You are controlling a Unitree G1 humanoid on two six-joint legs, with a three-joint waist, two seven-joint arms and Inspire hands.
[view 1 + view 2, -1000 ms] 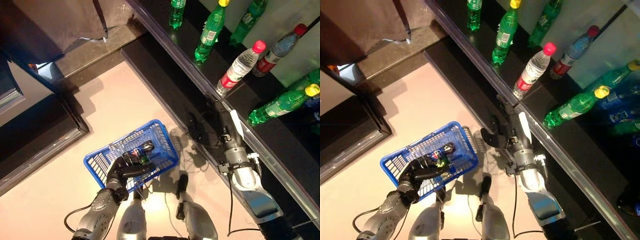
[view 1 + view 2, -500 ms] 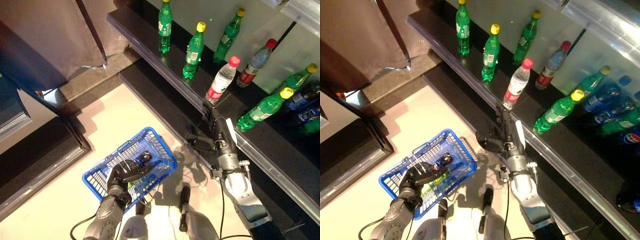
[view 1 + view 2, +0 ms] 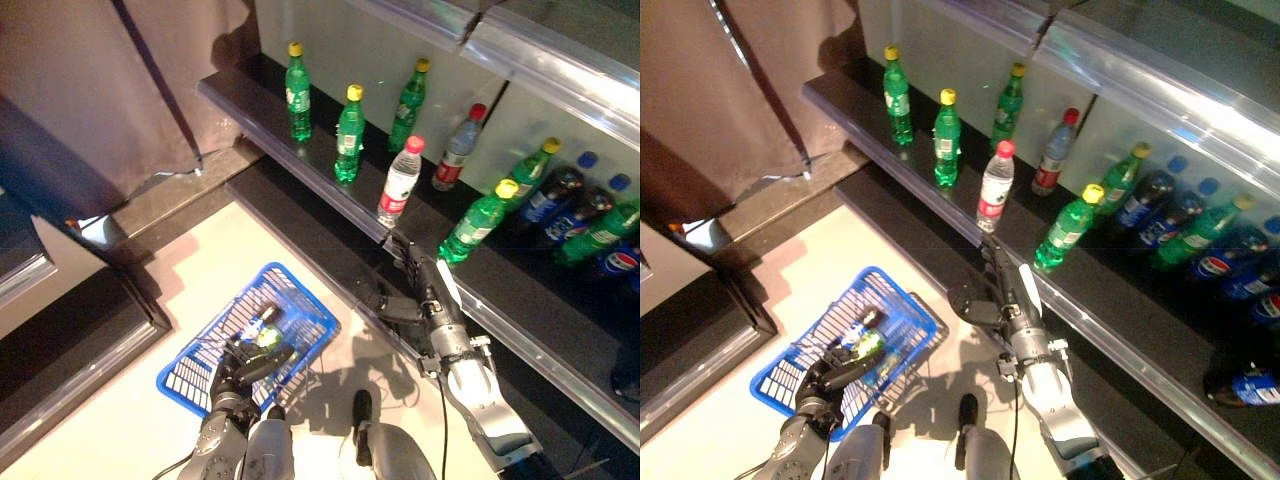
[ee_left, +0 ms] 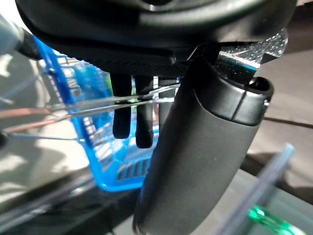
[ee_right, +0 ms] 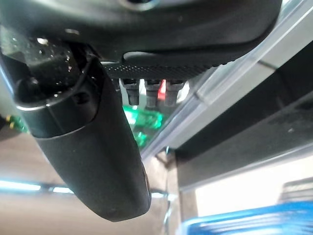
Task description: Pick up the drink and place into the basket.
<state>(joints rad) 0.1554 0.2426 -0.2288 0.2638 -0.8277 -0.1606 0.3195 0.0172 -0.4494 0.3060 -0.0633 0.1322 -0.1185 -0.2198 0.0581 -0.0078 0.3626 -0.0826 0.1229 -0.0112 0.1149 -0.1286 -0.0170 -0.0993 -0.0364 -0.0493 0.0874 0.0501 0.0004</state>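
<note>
Blue plastic-and-wire basket [image 3: 300,305] on pale floor, dark-capped drink bottle [image 3: 262,325] lying inside, long axis slanting from near corner toward shelf, cap pointing away. Left hand [image 3: 243,366] over near rim, fingers curled about thin wire handle [image 4: 98,105]; contact with bottle hard to make out. Right hand [image 3: 412,262] stretched flat toward black shelf edge [image 3: 330,180], fingers straight, holding nothing, below clear red-capped bottle [image 3: 398,184]. Fingertips partly hidden against dark shelf.
</note>
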